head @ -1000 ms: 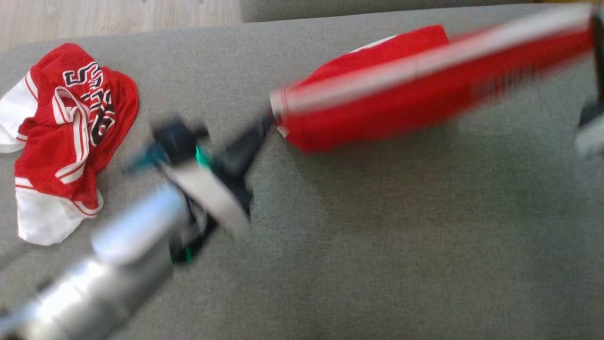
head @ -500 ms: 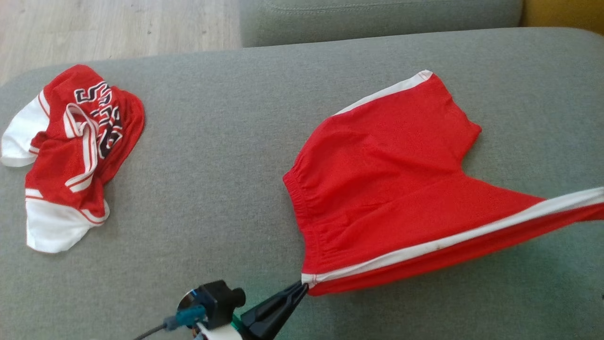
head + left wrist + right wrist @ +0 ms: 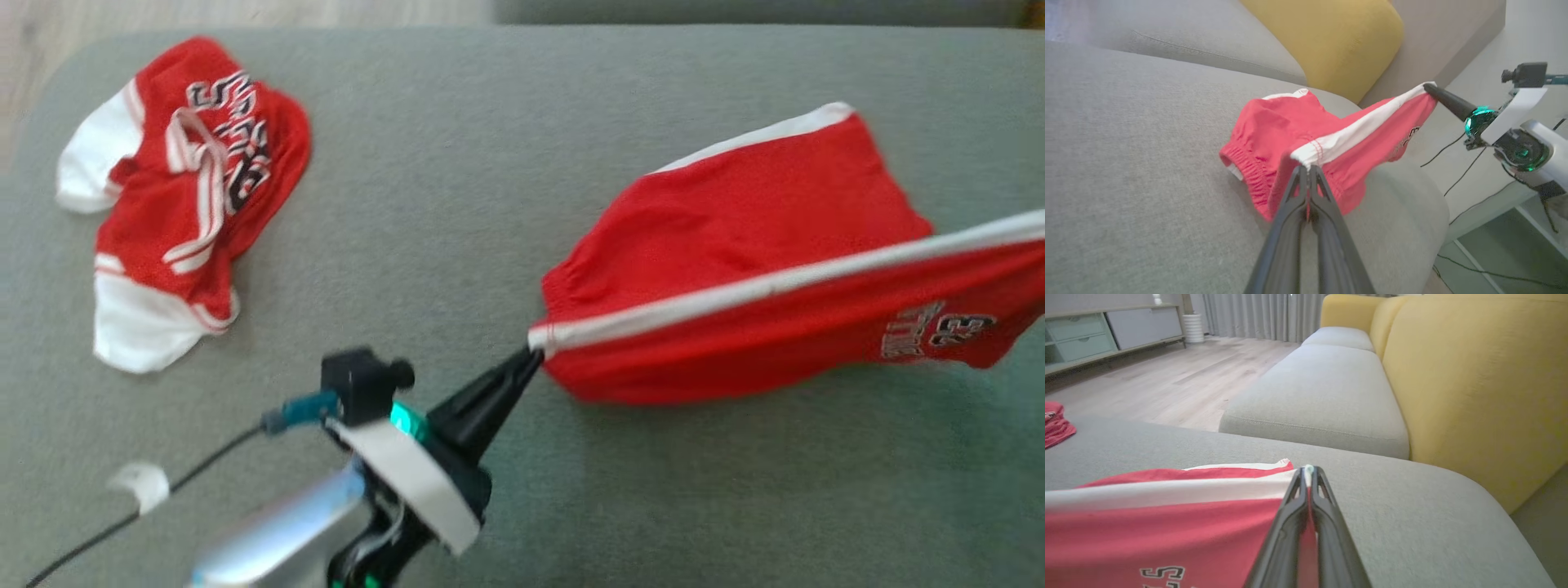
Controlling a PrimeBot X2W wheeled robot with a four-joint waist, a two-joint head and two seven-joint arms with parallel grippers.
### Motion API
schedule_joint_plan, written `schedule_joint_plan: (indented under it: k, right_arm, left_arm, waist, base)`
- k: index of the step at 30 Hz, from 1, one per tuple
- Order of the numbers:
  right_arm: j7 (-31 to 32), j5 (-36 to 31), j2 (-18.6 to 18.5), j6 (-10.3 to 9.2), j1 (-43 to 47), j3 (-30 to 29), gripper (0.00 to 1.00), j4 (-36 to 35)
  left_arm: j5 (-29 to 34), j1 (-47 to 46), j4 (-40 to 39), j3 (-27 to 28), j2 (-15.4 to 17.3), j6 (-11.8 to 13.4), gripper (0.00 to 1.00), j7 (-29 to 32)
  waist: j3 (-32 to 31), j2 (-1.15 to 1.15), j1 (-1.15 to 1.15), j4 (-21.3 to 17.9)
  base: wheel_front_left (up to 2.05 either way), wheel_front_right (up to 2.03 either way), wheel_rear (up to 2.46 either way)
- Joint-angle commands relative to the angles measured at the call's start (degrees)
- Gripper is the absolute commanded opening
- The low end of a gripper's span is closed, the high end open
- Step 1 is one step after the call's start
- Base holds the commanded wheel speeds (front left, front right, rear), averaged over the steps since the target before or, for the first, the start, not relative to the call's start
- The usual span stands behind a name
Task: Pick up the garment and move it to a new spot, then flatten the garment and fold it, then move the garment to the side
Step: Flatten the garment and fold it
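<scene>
The garment point(image 3: 735, 229) is a pair of red shorts with a white side stripe and a printed logo. It is stretched between both grippers above the grey sofa cushion point(image 3: 457, 163). My left gripper point(image 3: 532, 354) is shut on the waistband end of the stripe, and the left wrist view shows its tips point(image 3: 1306, 167) pinching the white hem. My right gripper point(image 3: 1308, 470) is shut on the leg end of the stripe, off to the right point(image 3: 1427, 85). The far half of the shorts point(image 3: 1274, 122) rests on the cushion, while the held edge hangs taut and raised.
A crumpled red and white jersey point(image 3: 180, 204) lies at the cushion's far left. A yellow backrest point(image 3: 1474, 375) and yellow pillow point(image 3: 1331, 36) stand to the right. The cushion's right edge point(image 3: 1433, 196) drops to the floor, where cables run. A second grey seat point(image 3: 1323, 388) lies beyond.
The head camera has shifted. Both grippers have carried the striped edge away from the near side, so it now hangs over the rest of the shorts with the logo showing.
</scene>
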Motion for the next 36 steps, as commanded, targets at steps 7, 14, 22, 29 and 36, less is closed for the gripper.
schedule_joint_plan:
  k: [7,14,22,29,36]
  right_arm:
    - [2.9,-1.9,-5.3,0.17,-11.3,5.1,0.00,5.1]
    - [2.0,-3.7,-7.2,0.17,-25.7,13.2,0.00,16.5]
    - [-2.1,-4.6,-5.5,0.17,-36.2,19.1,0.10,29.2]
    - [-9.4,-2.1,-2.9,0.17,-39.0,20.3,1.00,36.3]
    - [-11.7,2.7,-2.4,0.17,-35.5,21.4,1.00,41.5]
  left_arm:
    - [-5.5,-7.5,3.5,4.3,-3.1,-2.7,0.00,2.2]
    - [-9.7,-14.6,8.0,4.2,-6.7,-3.7,0.00,5.6]
    - [-11.4,-19.4,11.5,2.1,-8.2,-3.7,0.11,5.2]
    - [-12.1,-19.2,15.2,1.0,-9.1,-3.7,1.00,2.2]
    - [-7.7,-15.8,20.8,3.5,-10.1,0.1,1.00,-5.6]
  waist:
    - [5.2,0.00,-0.01,4.0]
    - [9.8,0.00,-0.01,5.4]
    - [12.3,0.00,-0.01,6.0]
    - [12.1,0.00,-0.01,5.9]
    - [9.3,0.00,-0.01,5.7]
  base:
    - [0.00,0.00,0.00]
    - [0.00,0.00,0.00]
    - [0.00,0.00,0.00]
    - [0.00,0.00,0.00]
    - [0.00,0.00,0.00]
